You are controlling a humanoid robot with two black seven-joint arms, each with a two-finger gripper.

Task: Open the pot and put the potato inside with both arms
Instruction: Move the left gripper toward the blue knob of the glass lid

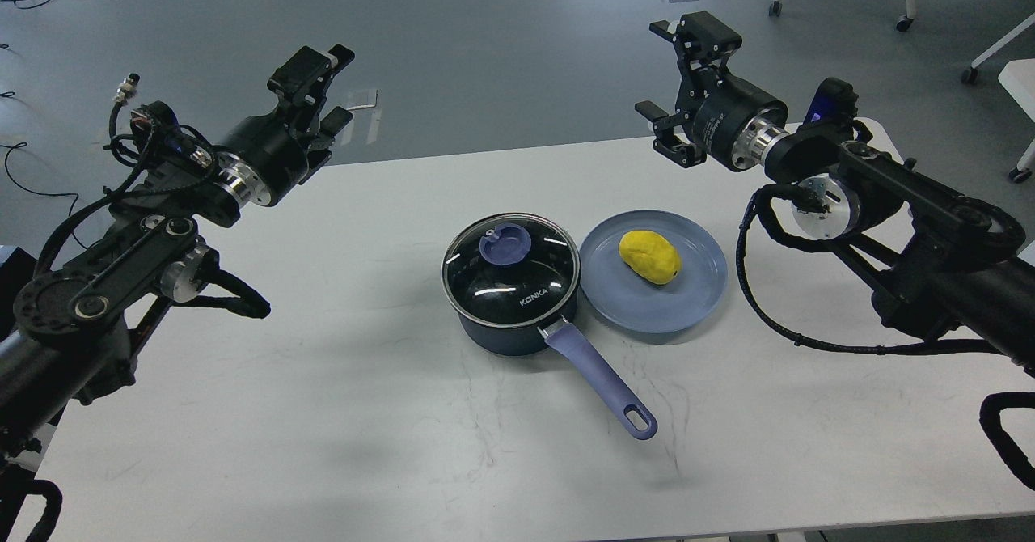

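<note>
Surface: your white table (340, 412) on grey floor (501, 40)
Pot: lidded navy saucepan (517, 319), centre
Potato: lumpy yellow potato (649, 256) on grey-blue plate (647, 311)
Grippers: left gripper (327, 89), right gripper (675, 81) raised, fingers spread, empty
Cut off: both arms' bases

Two black jointed robot arms: left arm (121, 259) at frame left, right arm (906, 218) at frame right. Each has a silver wrist ring, black looping cables, round joint housings and visible screws.
</note>
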